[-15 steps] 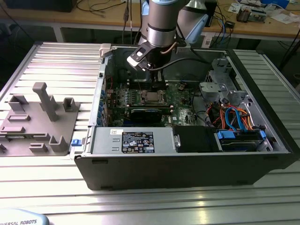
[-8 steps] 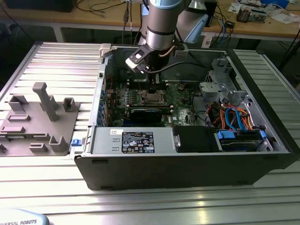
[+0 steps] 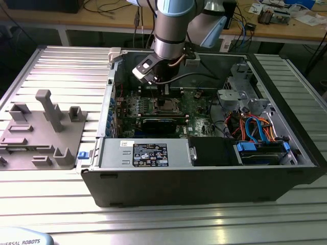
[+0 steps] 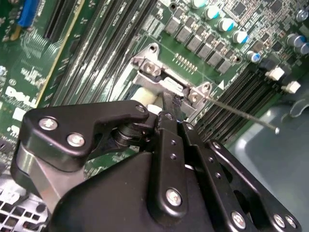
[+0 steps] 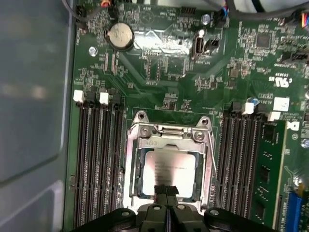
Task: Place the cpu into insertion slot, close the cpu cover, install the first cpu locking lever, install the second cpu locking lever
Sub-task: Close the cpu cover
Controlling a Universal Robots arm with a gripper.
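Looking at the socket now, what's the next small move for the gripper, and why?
Probably shift the gripper toward the locking lever: the cpu is seated, the cpu cover lies down around it, but that lever sticks out free.

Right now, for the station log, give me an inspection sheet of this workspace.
Surface: ribbed metal table carrying an open computer case.
Job's things: cpu seated in the insertion slot; cpu cover lying over it; thin locking lever standing out from the socket.
Clutter: grey fixture plate beside the case, on the exterior view's left.
Grippers: the gripper is shut, tips over the cover's edge.
Cables: orange and blue bundle inside the case.
Surroundings: workbench with cables behind.
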